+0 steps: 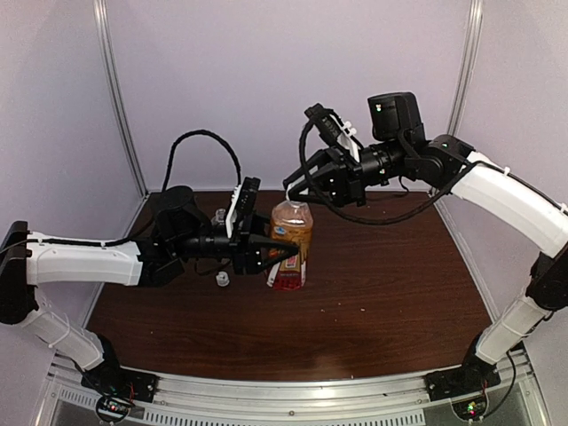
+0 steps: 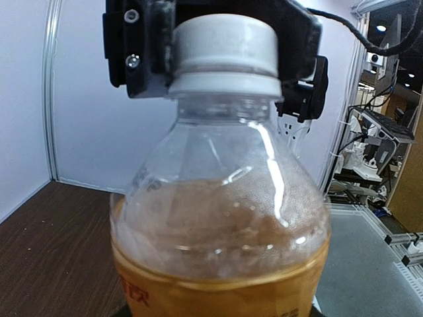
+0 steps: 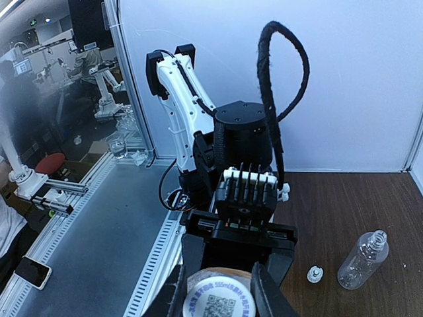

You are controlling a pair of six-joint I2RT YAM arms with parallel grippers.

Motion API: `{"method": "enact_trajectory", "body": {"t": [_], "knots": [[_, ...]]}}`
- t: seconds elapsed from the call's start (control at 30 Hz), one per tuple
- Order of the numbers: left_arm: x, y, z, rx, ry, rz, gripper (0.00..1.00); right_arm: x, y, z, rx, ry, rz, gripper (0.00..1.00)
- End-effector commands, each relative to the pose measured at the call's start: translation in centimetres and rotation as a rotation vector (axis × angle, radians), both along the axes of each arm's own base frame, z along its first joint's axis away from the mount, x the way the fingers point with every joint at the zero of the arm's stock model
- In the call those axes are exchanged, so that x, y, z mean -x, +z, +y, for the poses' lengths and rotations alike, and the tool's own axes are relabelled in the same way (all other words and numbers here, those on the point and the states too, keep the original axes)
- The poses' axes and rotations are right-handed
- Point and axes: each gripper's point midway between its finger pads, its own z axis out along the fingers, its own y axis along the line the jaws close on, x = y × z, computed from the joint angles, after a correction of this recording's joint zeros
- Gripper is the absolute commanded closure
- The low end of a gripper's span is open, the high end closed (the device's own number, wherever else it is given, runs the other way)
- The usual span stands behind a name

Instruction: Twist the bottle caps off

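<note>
Amber bottle (image 1: 293, 232) is held upright in the air above about the middle of the tabletop (image 1: 382, 311), its red-and-white label facing the near edge. I see liquid filling it up to the shoulder, with the neck above it clear.

Left gripper (image 1: 286, 253) comes in from the left edge side and is clamped on the amber bottle's body at label height, its jaws partly apart with one finger on either side of the bottle. The arm is level, well above the tabletop.

Right gripper (image 1: 295, 188) reaches down from the far right side. Its jaws are closed on the white cap (image 2: 225, 49), with a black finger pressed against each side, as the left wrist view confirms. The cap sits on the neck; I cannot tell how far it is turned.

Clear bottle (image 3: 363, 261) rests on the tabletop toward the far left corner, beyond the left arm. Its neck is bare. It stands upright.

Loose cap (image 1: 222, 280) lies on the tabletop left of the amber bottle, just beside the left gripper's body and apart from the clear bottle.
</note>
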Motion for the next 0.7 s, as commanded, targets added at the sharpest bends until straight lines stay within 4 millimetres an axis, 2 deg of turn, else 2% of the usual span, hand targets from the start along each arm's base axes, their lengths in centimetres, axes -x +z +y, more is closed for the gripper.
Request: {"method": "enact_trajectory", "body": {"t": [0.0,0.17,0.33,0.43,0.53,0.67], "knots": [[0.1,3.0,0.3,0.097,0.005,-0.056,0.82,-0.1,0.0,-0.1,0.018,-0.025,0.039,0.74],[-1.4,2.3,0.2,0.059,0.088,-0.043,0.82,-1.7,0.7,-0.2,0.023,-0.159,0.073,0.60],[-2.8,1.5,0.3,0.016,0.169,-0.043,0.82,-2.6,1.9,-1.0,0.011,-0.263,0.096,0.30],[-3.1,1.2,0.3,0.006,0.187,-0.040,0.82,-3.0,2.7,-1.3,-0.002,-0.306,0.119,0.20],[-3.4,1.1,0.3,-0.003,0.203,-0.034,0.83,-3.9,3.3,-1.6,-0.013,-0.382,0.150,0.16],[-3.9,0.9,0.4,-0.011,0.232,-0.030,0.82,-6.8,3.0,-2.4,0.008,-0.577,0.213,0.15]]}}
